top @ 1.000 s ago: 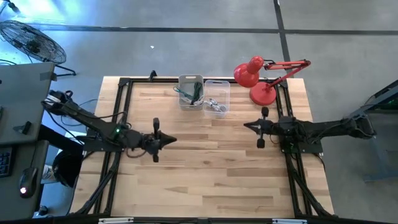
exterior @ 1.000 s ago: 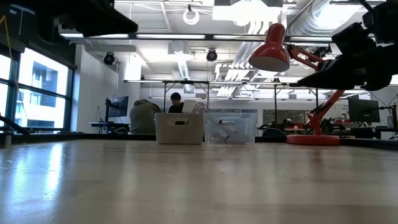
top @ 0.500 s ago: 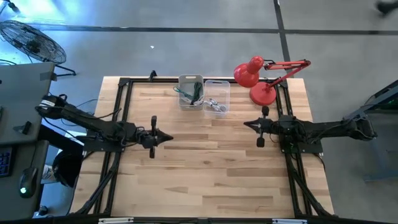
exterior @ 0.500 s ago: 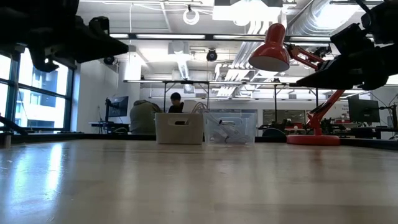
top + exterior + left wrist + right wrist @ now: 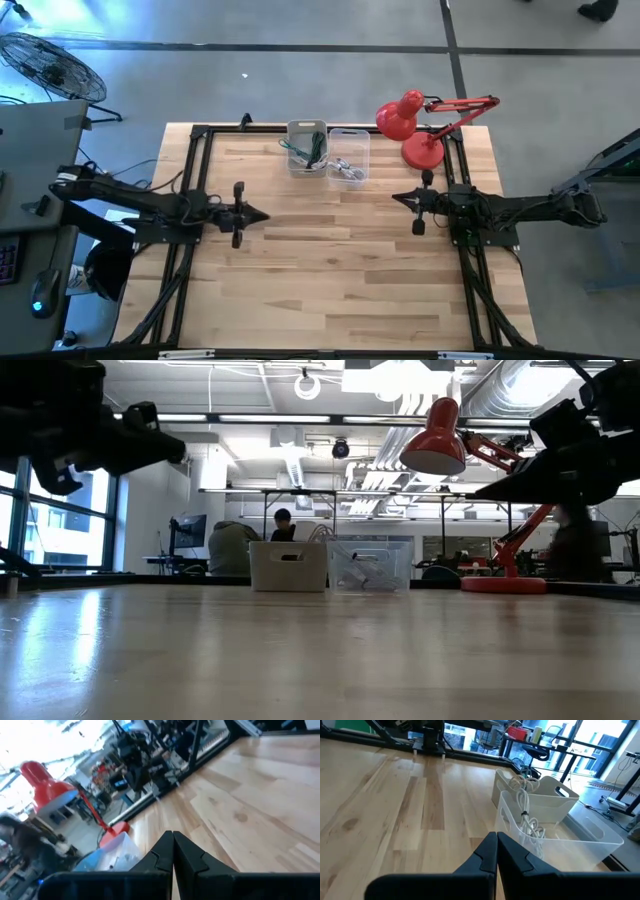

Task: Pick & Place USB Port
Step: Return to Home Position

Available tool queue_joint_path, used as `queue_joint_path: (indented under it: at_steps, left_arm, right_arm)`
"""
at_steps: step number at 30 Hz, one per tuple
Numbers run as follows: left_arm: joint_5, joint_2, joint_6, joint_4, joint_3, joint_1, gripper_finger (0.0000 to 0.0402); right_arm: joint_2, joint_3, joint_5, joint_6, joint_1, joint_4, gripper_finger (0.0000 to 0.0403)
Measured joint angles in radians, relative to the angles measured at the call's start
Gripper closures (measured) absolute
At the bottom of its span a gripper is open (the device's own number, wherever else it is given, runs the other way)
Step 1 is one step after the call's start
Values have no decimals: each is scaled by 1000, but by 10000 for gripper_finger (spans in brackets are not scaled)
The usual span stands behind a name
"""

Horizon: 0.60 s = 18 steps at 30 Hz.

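Wooden table (image 5: 330,270), both arms drawn in, nothing left to pick.

Over the last second the left gripper (image 5: 262,215), fingers pressed together and empty, has slid back toward the table's left side. The right gripper (image 5: 397,200), likewise pressed together and empty, has not moved. That retreat suggests the sorting is done. At the far edge, the gray bin (image 5: 293,150) holds dark and green charger cables (image 5: 314,150). The transparent bin (image 5: 362,150), touching it, holds a coiled white cable (image 5: 524,815). A red lamp (image 5: 415,125) stands just beside them.
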Motion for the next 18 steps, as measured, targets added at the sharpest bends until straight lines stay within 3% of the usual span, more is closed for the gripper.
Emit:
queue_joint_path:
  at_steps: [11, 18]
  left_arm:
    - [44, -160, 58, -191, -34, 26, 401]
    - [175, -175, 88, -248, -36, 26, 401]
  right_arm:
    - [0, 0, 30, -7, 0, -3, 402]
    - [0, 0, 35, -7, 0, -4, 402]
